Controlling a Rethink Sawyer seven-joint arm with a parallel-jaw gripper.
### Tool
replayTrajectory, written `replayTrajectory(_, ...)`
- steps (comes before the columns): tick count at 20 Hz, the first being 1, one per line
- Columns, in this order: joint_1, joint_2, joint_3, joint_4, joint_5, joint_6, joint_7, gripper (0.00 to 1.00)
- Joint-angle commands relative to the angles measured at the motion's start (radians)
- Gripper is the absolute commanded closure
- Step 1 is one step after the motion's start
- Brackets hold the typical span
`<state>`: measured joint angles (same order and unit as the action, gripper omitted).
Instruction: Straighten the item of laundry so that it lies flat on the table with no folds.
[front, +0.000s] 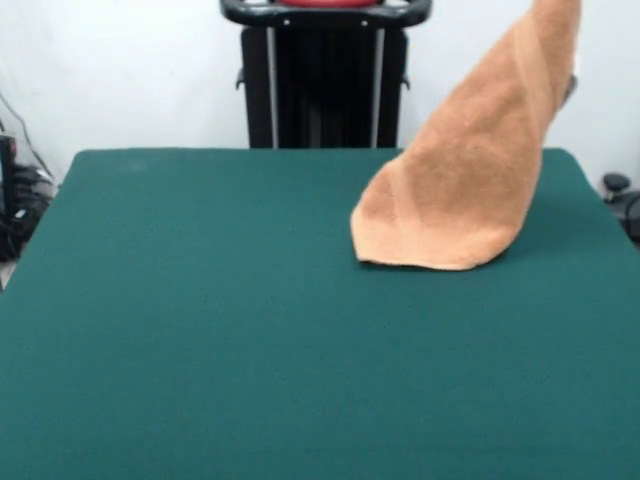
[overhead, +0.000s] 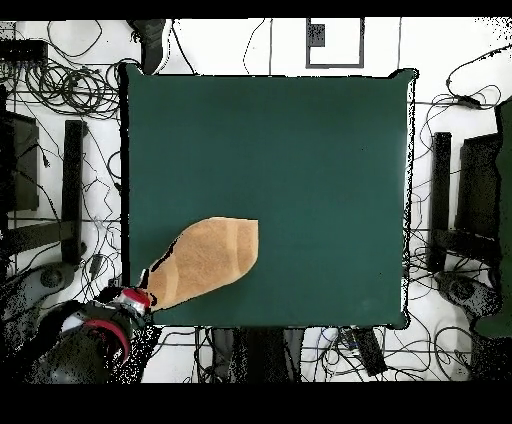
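One arm (overhead: 85, 335) at table (overhead: 300, 130) corner, towel (front: 460, 190) lifted by corner; tool grip hidden, cannot tell.

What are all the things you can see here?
towel: one, orange-tan, one end lifted high, lower end resting on the table near the robot's side
table: one, dark green, fills most of the front view
cables: many, black, on the floor around the table
pedestal: one, black, behind the table's far edge in the front view
arm: one, red and black, at the table's corner in the overhead view, at the towel's raised end; the pincer itself cannot be made out
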<state>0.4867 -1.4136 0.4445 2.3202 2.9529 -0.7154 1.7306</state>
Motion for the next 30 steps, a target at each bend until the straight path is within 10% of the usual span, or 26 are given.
replayTrajectory(1, -0.065, 0.032, 0.243, -0.058, 0.079, 0.073, -0.179, 1.0)
replayTrajectory(14, -0.123, 0.03, 0.438, -0.198, 0.085, 0.014, 0.061, 1.0)
replayTrajectory(21, -0.371, 0.052, 0.786, -0.236, 0.086, -0.048, 0.127, 1.0)
replayTrajectory(23, -0.639, 0.058, 1.168, -0.167, 0.069, -0.02, 0.239, 1.0)
replayTrajectory(25, -1.241, 0.187, 2.093, -0.075, 0.035, -0.131, 0.568, 1.0)
replayTrajectory(26, -1.392, 0.362, 2.426, 0.03, 0.035, -0.214, 0.742, 1.0)
replayTrajectory(30, -1.386, 0.55, 2.512, 0.115, 0.03, -0.27, 0.811, 1.0)
